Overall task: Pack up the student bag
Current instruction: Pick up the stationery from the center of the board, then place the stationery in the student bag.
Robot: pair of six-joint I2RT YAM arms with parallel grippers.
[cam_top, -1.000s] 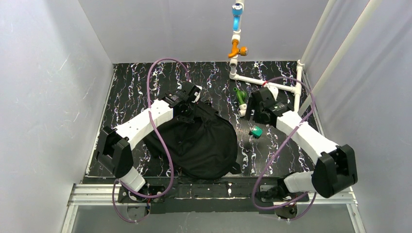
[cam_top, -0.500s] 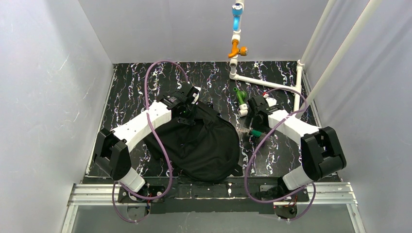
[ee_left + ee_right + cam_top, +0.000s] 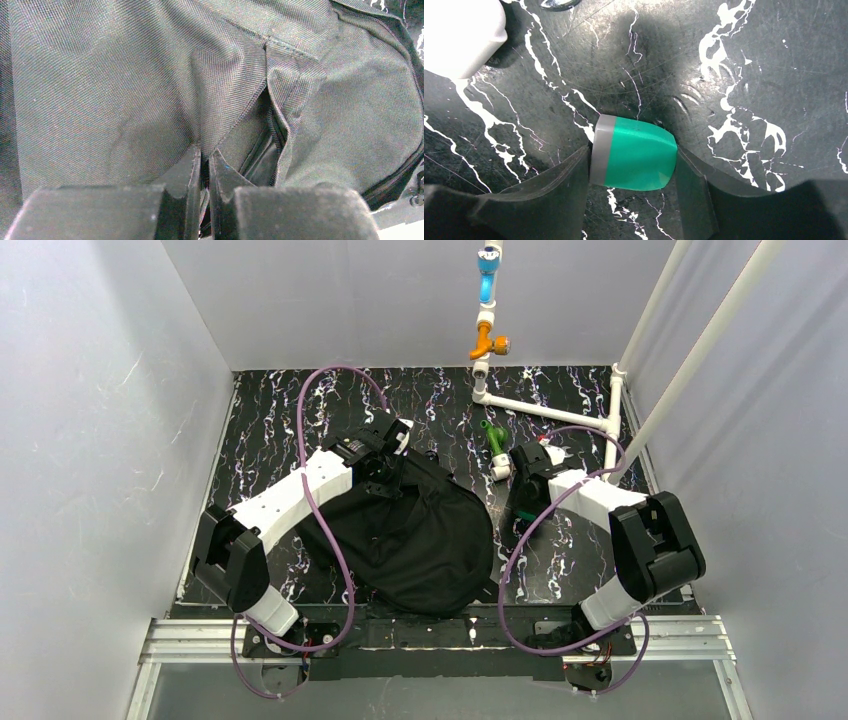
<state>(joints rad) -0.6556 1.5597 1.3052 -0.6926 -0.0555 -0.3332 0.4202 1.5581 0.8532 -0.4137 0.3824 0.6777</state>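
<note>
The bag [image 3: 420,540] lies flat on the tabletop [image 3: 270,420], around the middle and reaching to the near edge. The left claw [image 3: 205,162] is at the bag's far end, its fingers pressed together on a fold of fabric just beside the open zip [image 3: 272,135]. The right claw [image 3: 634,165], between the bag and the right edge, pinches a green piece [image 3: 636,157] with a grey band, one finger at each end. Whether the piece touches the tabletop I cannot tell. A white pipe frame [image 3: 545,412] stands toward the far right corner.
</note>
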